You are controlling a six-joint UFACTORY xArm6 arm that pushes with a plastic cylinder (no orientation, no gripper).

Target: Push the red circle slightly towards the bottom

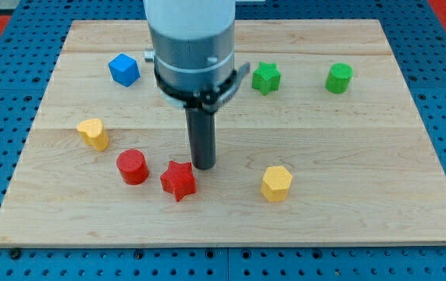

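The red circle (132,166) is a short red cylinder on the wooden board (347,156), left of the middle and near the view's bottom. A red star (178,180) lies just to its right. My tip (204,165) is the lower end of the dark rod. It rests on the board just above and to the right of the red star, very close to it. The tip is well to the right of the red circle, with the star's upper left part between them.
A yellow block (94,133) lies above and left of the red circle. A blue cube (124,69) is at the upper left. A green star (266,77) and a green cylinder (338,78) are at the upper right. A yellow hexagon (276,183) sits right of the tip.
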